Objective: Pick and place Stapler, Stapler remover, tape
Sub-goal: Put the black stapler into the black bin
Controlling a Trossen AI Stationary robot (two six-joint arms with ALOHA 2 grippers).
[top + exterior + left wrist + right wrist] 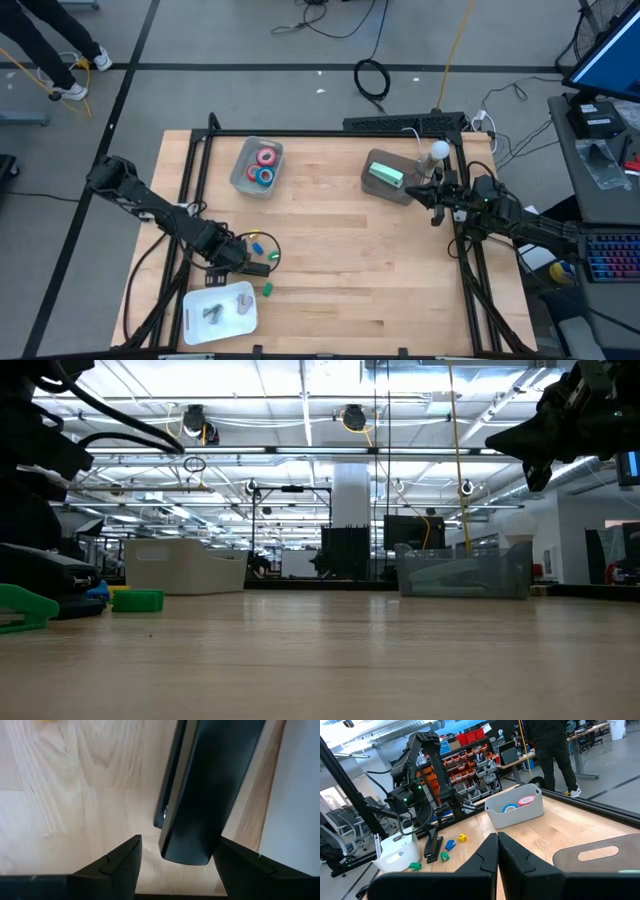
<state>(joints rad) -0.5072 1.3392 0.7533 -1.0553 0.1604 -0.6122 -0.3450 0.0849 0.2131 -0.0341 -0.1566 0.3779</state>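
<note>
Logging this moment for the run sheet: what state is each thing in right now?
Left gripper: open, fingers either side of the stapler.
Stapler: lying on the table, not lifted.
Right gripper: shut, empty.
Tape rolls: inside the grey bin.
White tray: holds small metal pieces.

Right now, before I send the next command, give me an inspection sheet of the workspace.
Surface: wooden table, bare in the middle.
Job's things: tape rolls in grey bin; black stapler on table beside white bin.
Clutter: small yellow, blue, green bits.
Grippers: left gripper open, straddling stapler; right gripper shut, hovering by open container.
Cables: loops on floor.
Surroundings: person's legs.
</note>
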